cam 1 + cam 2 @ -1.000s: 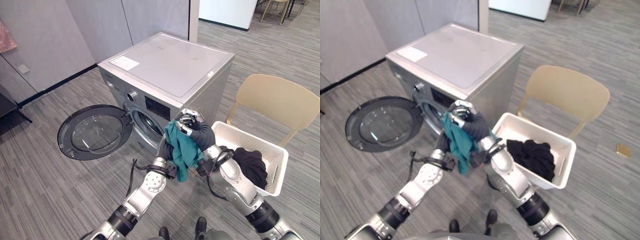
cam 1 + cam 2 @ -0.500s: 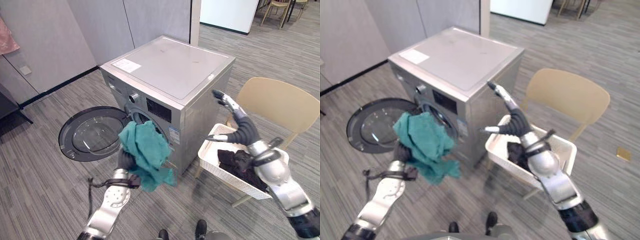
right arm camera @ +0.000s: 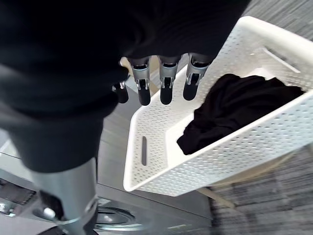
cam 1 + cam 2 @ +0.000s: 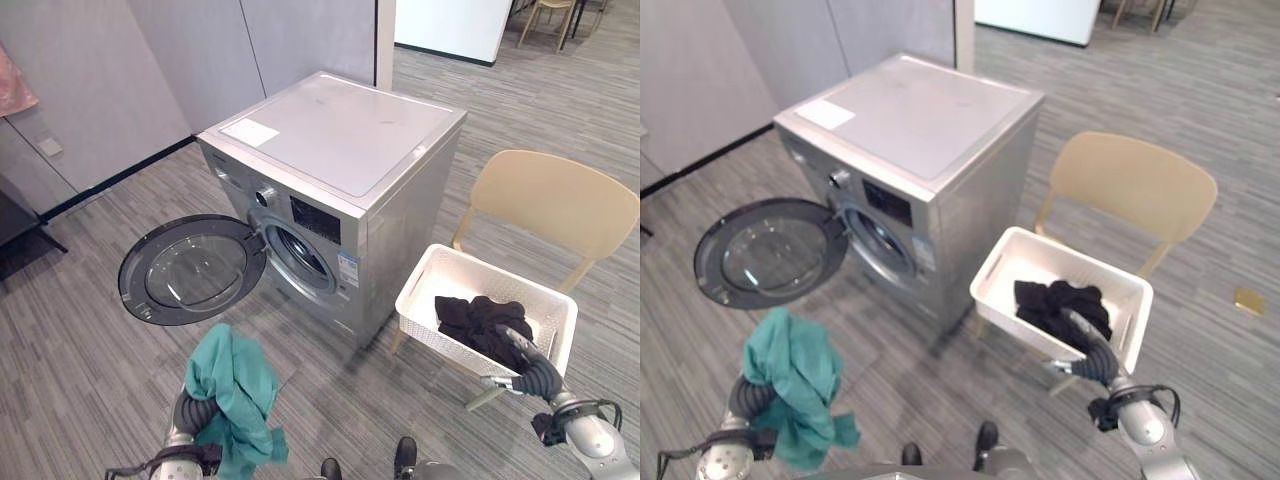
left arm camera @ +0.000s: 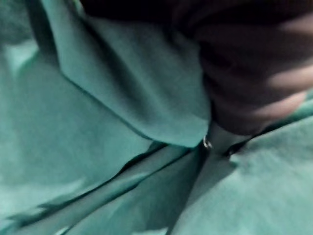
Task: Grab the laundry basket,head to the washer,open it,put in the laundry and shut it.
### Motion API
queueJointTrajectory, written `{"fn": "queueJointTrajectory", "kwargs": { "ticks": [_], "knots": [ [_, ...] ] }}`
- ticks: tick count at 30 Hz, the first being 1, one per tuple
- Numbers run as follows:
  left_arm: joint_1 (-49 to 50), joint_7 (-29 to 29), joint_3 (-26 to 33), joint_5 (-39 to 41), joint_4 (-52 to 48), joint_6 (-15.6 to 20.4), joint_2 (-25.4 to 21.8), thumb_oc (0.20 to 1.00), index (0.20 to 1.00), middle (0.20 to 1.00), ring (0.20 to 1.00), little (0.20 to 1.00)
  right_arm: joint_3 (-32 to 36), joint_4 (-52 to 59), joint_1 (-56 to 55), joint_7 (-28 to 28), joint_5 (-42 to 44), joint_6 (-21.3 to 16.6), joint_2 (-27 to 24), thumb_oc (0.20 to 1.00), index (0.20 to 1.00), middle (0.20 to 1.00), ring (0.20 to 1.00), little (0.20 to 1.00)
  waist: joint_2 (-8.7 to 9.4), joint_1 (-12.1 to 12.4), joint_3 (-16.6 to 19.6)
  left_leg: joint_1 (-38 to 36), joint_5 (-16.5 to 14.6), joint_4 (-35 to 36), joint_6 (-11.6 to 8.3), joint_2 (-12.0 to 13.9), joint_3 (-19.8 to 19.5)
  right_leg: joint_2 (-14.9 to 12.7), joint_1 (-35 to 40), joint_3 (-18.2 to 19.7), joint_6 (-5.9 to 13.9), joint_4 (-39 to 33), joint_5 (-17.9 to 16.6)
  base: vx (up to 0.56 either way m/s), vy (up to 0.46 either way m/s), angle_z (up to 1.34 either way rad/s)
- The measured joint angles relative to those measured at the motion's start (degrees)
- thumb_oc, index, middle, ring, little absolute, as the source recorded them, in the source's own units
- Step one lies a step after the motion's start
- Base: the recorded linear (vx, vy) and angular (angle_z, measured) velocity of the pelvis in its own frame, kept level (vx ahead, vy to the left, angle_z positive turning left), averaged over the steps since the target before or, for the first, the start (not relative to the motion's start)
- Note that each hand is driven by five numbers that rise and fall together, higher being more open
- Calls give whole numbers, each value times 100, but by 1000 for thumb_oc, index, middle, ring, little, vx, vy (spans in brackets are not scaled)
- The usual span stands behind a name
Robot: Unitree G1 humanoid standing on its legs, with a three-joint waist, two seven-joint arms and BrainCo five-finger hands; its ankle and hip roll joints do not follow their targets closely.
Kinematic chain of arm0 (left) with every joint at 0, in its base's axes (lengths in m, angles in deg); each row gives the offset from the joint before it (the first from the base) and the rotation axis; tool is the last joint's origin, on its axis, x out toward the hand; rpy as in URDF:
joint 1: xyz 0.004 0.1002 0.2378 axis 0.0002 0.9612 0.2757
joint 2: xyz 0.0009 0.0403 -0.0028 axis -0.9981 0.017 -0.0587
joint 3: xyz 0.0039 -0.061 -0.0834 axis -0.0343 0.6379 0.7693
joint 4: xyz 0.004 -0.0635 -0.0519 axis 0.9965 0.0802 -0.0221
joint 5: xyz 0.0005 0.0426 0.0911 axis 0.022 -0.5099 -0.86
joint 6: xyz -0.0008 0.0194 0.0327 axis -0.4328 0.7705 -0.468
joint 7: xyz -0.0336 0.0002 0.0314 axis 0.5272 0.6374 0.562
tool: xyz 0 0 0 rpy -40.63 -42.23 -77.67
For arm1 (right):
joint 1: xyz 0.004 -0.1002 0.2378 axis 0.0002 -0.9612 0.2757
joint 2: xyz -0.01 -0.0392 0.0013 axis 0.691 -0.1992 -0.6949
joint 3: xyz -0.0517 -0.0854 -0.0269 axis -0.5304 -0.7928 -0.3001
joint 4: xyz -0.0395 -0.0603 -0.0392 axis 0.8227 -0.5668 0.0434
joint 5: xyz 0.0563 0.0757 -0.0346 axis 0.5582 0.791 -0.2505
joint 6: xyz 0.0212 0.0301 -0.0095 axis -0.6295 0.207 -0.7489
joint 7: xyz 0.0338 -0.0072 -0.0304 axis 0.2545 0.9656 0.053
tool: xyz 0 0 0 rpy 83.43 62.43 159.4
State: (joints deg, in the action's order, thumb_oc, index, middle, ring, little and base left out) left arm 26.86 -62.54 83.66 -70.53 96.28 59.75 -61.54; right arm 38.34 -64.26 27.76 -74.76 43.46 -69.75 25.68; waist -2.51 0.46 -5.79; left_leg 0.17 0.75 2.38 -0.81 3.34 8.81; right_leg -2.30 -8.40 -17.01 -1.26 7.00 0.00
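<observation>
— One garment, the teal cloth (image 4: 233,396), hangs bunched in the left hand (image 4: 192,413), whose fingers are buried in it. Is that hand's grip visible?

— It cannot be told. The washer drum opening (image 4: 297,257) lies ahead and slightly leftward, door (image 4: 190,268) swung wide.

— And the right hand (image 4: 1087,355)?

— Fingers straight, hovering by the white laundry basket (image 4: 992,283) holding dark clothes (image 4: 1055,303).

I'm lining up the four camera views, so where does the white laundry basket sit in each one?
Left eye view: white laundry basket right of centre, on the beige chair.
Right eye view: basket right of centre, on the same chair.
Left wrist view: teal cloth instead.
Right wrist view: basket past the right hand.
Shared landmark: black clothes inside.
</observation>
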Motion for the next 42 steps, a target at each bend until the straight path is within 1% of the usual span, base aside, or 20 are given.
{"fn": "queueJointTrajectory", "kwargs": {
  "ticks": [4, 7, 8, 10, 11, 12, 14, 17, 19, 20, 22, 23, 26, 32, 34, 36, 37, 39, 40, 42],
  "knots": [
    [-291, -86, 4, 347, 353, -11, 78, 200, 200, 200, 200, 200, -41, -713, 215, -131, -224, 41, 65, 1000, 1000, 1000, 1000, 1000, 32, 214, -309, 517, -8, -357, -46, -4, -321, -73, -269, -227, -3, 219, 84, -42, 25, 48],
    [-648, -110, -95, 370, 464, -50, 58, 200, 200, 200, 200, 200, -141, -1043, 321, -240, -405, 57, 123, 1000, 1000, 1000, 1000, 1000, 135, 285, -481, 866, -285, -425, -55, -13, -432, -185, -351, -633, 160, 146, 162, 42, 112, 87],
    [-771, -113, -95, 370, 457, -76, 49, 200, 200, 200, 200, 200, -140, -1118, 434, -277, -438, 81, 235, 1000, 1000, 1000, 1000, 1000, 243, 276, -532, 880, -399, -416, 45, 3, -138, -292, -338, -835, 216, -11, 125, 133, 147, 109],
    [-986, -132, -121, 370, 455, -171, 52, 200, 200, 200, 200, 200, -71, -1128, 630, -380, -451, 166, 500, 1000, 1000, 1000, 1000, 1000, 462, 69, -609, 887, -529, -1094, 195, 83, 933, -605, -72, -1327, 362, -287, -8, 141, 158, 127],
    [-983, -127, -290, 368, 392, -170, 38, 200, 200, 200, 200, 200, -198, -961, 615, -445, -464, 154, 475, 1000, 1000, 1000, 1000, 1000, 425, -75, -518, 742, -546, -1104, 89, 169, 1415, -584, 79, -1479, 371, -394, -8, 176, 161, 127],
    [-1064, -125, -384, 369, 367, -131, 59, 200, 200, 200, 200, 200, -272, -972, 661, -473, -510, 141, 450, 1000, 1000, 1000, 1000, 1000, 373, -105, -479, 620, -549, -1032, 79, 211, 1390, -553, 77, -1503, 350, -357, 2, 197, 203, 82],
    [-1282, -139, -608, 365, 341, -96, 53, 200, 200, 200, 200, 200, -333, -1083, 982, -475, -620, 168, 511, 1000, 1000, 1000, 1000, 1000, 113, -27, -455, 488, -485, -729, 105, 186, 1208, -546, -157, -1508, 285, -11, 55, 180, 230, 7],
    [-1353, -135, -611, 362, 383, -121, 28, 200, 200, 200, 200, 200, -495, -1252, 1199, -477, -654, 198, 682, 1000, 1000, 1000, 1000, 1000, 248, -31, -490, 450, -447, -664, 261, -36, 1233, -848, -370, -1220, 256, 518, 96, 197, 237, 14],
    [-1367, -131, -638, 354, 381, -124, 1, 200, 200, 200, 200, 200, -649, -1264, 1204, -483, -657, 267, 700, 1000, 1000, 1000, 1000, 1000, 288, -166, -528, 330, -577, -615, 494, -328, 975, -1305, -812, -523, 310, 1819, 143, 172, 192, 53],
    [-1393, -123, -655, 349, 371, -122, -43, 200, 200, 200, 200, 200, -705, -1253, 1154, -483, -657, 270, 701, 1000, 1000, 1000, 1000, 1000, 308, -220, -549, 245, -566, -612, 597, -405, 859, -1355, -999, -244, 470, 2146, 308, 205, 145, 50],
    [-1484, -39, -598, 311, 362, -121, -131, 200, 200, 200, 200, 200, -834, -1213, 1107, -479, -656, 262, 775, 1000, 1000, 1000, 1000, 1000, 387, -224, -611, 127, -513, -398, 682, -505, 715, -875, -1455, 592, 541, 2535, 637, 215, 63, 44],
    [-1538, -32, -635, 303, 373, -119, -202, 200, 200, 200, 200, 200, -907, -1206, 1120, -476, -656, 256, 777, 1000, 1000, 1000, 1000, 1000, 387, -264, -709, 90, -383, -316, 628, -516, 623, -589, -1515, 638, 551, 2103, 629, 165, 6, 56],
    [-1644, -49, -694, 299, 414, -124, -251, 200, 200, 200, 200, 200, -934, -1269, 1127, -481, -654, 256, 770, 1000, 1000, 1000, 1000, 1000, 459, -379, -827, 25, -459, -230, 648, -668, 277, -302, -1784, 395, 663, 1068, 455, 390, -17, 67],
    [-1740, -55, -755, 253, 567, -164, -191, 200, 200, 200, 200, 200, -902, -1482, 1147, -473, -658, 260, 771, 1000, 1000, 1000, 1000, 1000, 364, -442, -944, -637, -862, -88, 429, -690, -344, -425, -1687, -344, 757, -350, -105, 340, -81, 52],
    [-1763, -59, -849, 251, 561, -186, -154, 200, 200, 200, 200, 200, -870, -1488, 1121, -472, -657, 265, 757, 1000, 1000, 1000, 1000, 1000, 254, -518, -984, -842, -911, -97, 346, -586, -549, -415, -1460, -277, 675, -335, -658, 395, -189, 69],
    [-1705, -71, -922, 242, 495, -192, -117, 200, 200, 200, 200, 200, -877, -1560, 1188, -463, -656, 264, 764, 1000, 1000, 1000, 1000, 1000, 135, -542, -988, -951, -879, -359, 160, -372, -626, -306, -1315, -237, 671, -10, -669, 261, -222, 56],
    [-1735, -101, -987, 241, 469, -193, -90, 200, 200, 200, 200, 200, -887, -1617, 1185, -444, -657, 263, 763, 1000, 1000, 1000, 1000, 1000, 182, -642, -971, -673, -865, -1383, -167, -347, -565, -258, -1054, -201, 532, 88, -606, 207, -181, 78],
    [-1672, -111, -998, 243, 375, -172, -68, 200, 200, 200, 200, 200, -877, -1608, 1189, -454, -652, 205, 672, 1000, 1000, 1000, 1000, 1000, 287, -587, -896, -94, -745, -2830, -275, -203, -89, -222, -794, -77, -140, -21, -644, 189, -138, 4],
    [-1522, -128, -1005, 244, 380, -160, -53, 200, 200, 200, 200, 200, -896, -1676, 1362, -385, -601, 155, 532, 1000, 1000, 1000, 1000, 1000, 178, -494, -854, 26, -555, -3439, -385, 24, 8, 33, -615, 117, -341, -47, -525, 165, -87, -68],
    [-1525, -133, -990, 246, 361, -159, -76, 200, 200, 200, 200, 200, -1108, -1544, 1385, -364, -588, 147, 628, 1000, 1000, 1000, 1000, 1000, 209, -444, -831, 379, -891, -3813, -398, 158, 133, 154, -533, 230, -526, -173, -573, 202, -48, -52]
  ]
}}
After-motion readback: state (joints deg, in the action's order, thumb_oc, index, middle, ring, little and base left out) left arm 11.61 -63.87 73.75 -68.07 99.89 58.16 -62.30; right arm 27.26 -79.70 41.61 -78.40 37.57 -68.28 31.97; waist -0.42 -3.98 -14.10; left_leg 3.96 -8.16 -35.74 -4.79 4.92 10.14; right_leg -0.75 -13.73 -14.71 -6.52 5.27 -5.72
